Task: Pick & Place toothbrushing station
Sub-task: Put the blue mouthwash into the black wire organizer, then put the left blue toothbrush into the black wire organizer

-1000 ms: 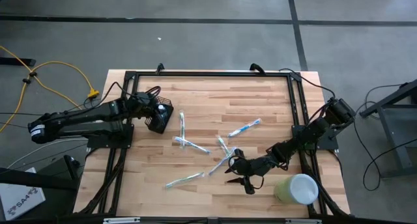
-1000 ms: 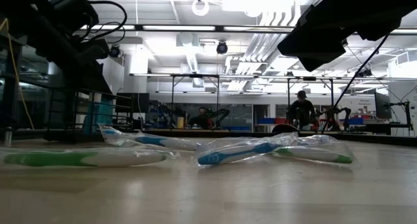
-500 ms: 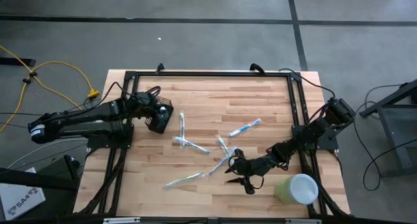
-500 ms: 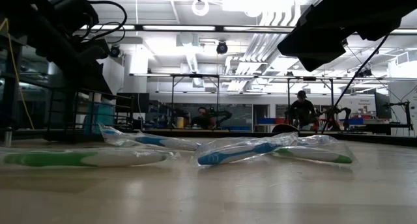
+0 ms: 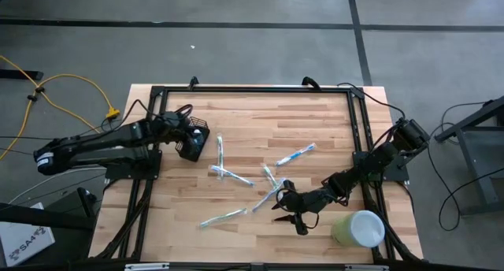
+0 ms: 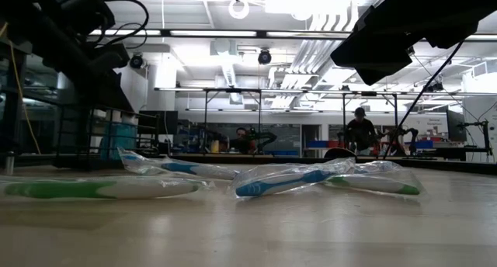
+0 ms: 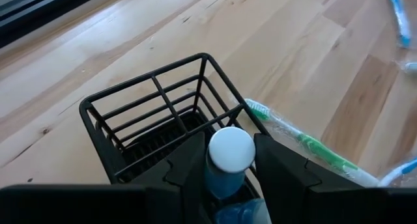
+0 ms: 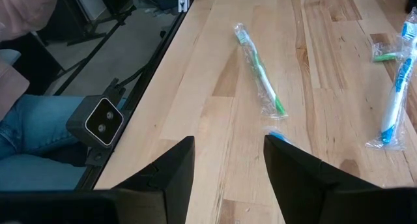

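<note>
The toothbrushing station, a black wire-mesh holder (image 5: 194, 142) (image 7: 150, 87), stands on the table's left part. A blue tube with a white cap (image 7: 230, 149) stands upright inside it near its middle. My left gripper (image 7: 228, 146) (image 5: 183, 137) is open, one finger on each side of that tube. Several wrapped toothbrushes (image 5: 224, 217) (image 5: 295, 155) (image 6: 287, 178) lie flat about the table's middle. My right gripper (image 5: 282, 206) (image 8: 228, 152) hangs open over the near middle of the table, with nothing between its fingers. My left gripper's fingers (image 7: 195, 162) stand close against both sides of the blue tube (image 7: 225, 182), just below its white cap, slanting down from the table's left. Whether they touch it, I cannot tell. The tube stands in the holder.
A pale green cup (image 5: 360, 228) sits at the near right corner. A green-bristled toothbrush (image 8: 260, 74) lies ahead of my right gripper. A small camera (image 8: 103, 122) sits at the table's edge, with a person's jeans-clad leg (image 8: 32, 146) beyond it. A black frame (image 5: 252, 90) borders the table.
</note>
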